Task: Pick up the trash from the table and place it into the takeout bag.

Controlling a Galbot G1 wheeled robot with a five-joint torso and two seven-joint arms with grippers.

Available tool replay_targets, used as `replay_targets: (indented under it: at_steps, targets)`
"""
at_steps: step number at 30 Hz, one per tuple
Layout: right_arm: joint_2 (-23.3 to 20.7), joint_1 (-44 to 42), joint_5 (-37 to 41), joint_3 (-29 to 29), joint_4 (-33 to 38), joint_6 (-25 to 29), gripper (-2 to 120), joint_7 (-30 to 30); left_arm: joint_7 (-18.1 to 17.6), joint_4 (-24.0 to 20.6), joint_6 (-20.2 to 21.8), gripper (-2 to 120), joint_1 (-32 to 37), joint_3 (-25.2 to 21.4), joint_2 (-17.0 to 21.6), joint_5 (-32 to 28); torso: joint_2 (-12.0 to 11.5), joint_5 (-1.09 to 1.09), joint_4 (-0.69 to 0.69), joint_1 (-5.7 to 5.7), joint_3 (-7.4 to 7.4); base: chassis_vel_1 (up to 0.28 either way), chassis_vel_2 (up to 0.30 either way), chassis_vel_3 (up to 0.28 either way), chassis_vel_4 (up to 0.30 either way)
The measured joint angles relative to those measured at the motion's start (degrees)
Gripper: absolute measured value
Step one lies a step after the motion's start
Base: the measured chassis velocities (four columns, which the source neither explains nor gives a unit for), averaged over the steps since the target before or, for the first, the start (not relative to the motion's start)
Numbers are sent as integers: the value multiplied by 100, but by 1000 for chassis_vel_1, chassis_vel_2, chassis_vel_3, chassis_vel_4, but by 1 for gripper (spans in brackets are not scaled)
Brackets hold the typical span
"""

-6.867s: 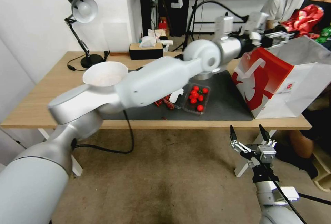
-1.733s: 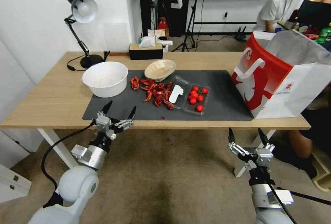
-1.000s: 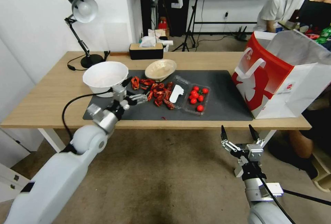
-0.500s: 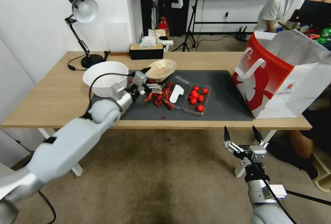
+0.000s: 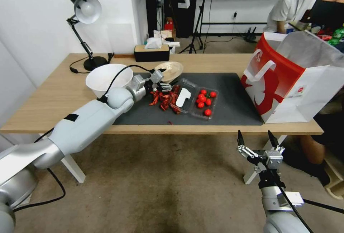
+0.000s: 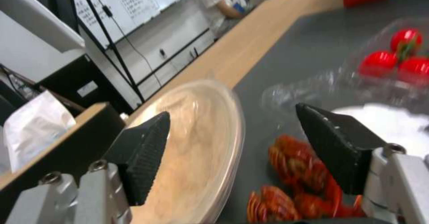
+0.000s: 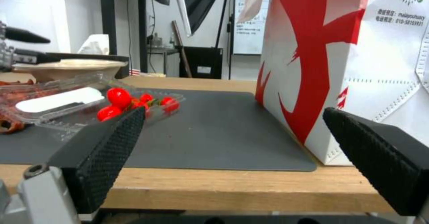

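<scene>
My left arm reaches over the table [image 5: 50, 96], and my left gripper [image 5: 165, 79] is open at the near rim of the beige shallow bowl [image 5: 171, 70], part of the trash. In the left wrist view the bowl [image 6: 196, 140] lies between the spread fingers [image 6: 143, 150] of that gripper [image 6: 232, 116], and I see no contact. Red shell scraps [image 5: 165, 98] lie just beside it on the dark mat [image 5: 233, 107]. The red-and-white takeout bag [image 5: 286, 79] stands open at the table's right end. My right gripper [image 5: 256, 140] hangs open below the front edge.
A clear clamshell box with red tomatoes [image 5: 204, 101] lies mid-mat, right of the scraps. A white deep bowl [image 5: 107, 79] stands left of my arm. A desk lamp [image 5: 86, 14] and a tissue box [image 5: 151, 52] sit at the back. The mat before the bag is bare.
My left arm has come down from high above the table and reached forward over the mat to the beige bowl. The right arm has hardly moved.
</scene>
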Motion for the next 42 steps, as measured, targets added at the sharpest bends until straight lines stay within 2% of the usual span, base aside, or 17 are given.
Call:
replay_targets:
  at_steps: [16,19,20,25,28,36,39,41,42]
  targets:
    - [1,79,32,-5,-56,12,100,16,197,580,-37,71,-353,372,-71,229,0,0,-1,0,0,0,0,0,0]
    - [-2,79,38,11,-58,18,100,19,208,621,-46,63,-375,416,-73,240,0,0,-1,0,0,0,0,0,0]
    - [-4,79,42,17,-58,25,100,20,219,646,-51,55,-397,466,-59,256,0,0,-1,0,0,0,0,0,0]
    - [-2,83,45,18,-58,30,100,21,242,704,-69,43,-421,498,-42,282,0,0,-1,0,0,0,0,0,0]
    - [8,87,45,7,-65,38,100,21,279,774,-109,28,-438,520,-12,334,0,0,-1,0,0,0,0,0,0]
    - [10,95,42,0,-74,50,100,20,293,793,-144,23,-444,528,23,343,0,0,-1,0,0,0,0,0,0]
    - [10,99,41,-4,-75,53,100,20,292,787,-182,19,-444,527,27,343,0,0,-1,-1,0,0,0,0,0]
    - [11,101,40,-6,-75,54,100,20,289,783,-222,8,-449,525,27,346,0,0,-1,-1,0,0,0,0,0]
    - [11,101,40,-6,-75,54,100,20,289,783,-222,8,-449,525,27,346,0,0,-1,-1,0,0,0,0,0]
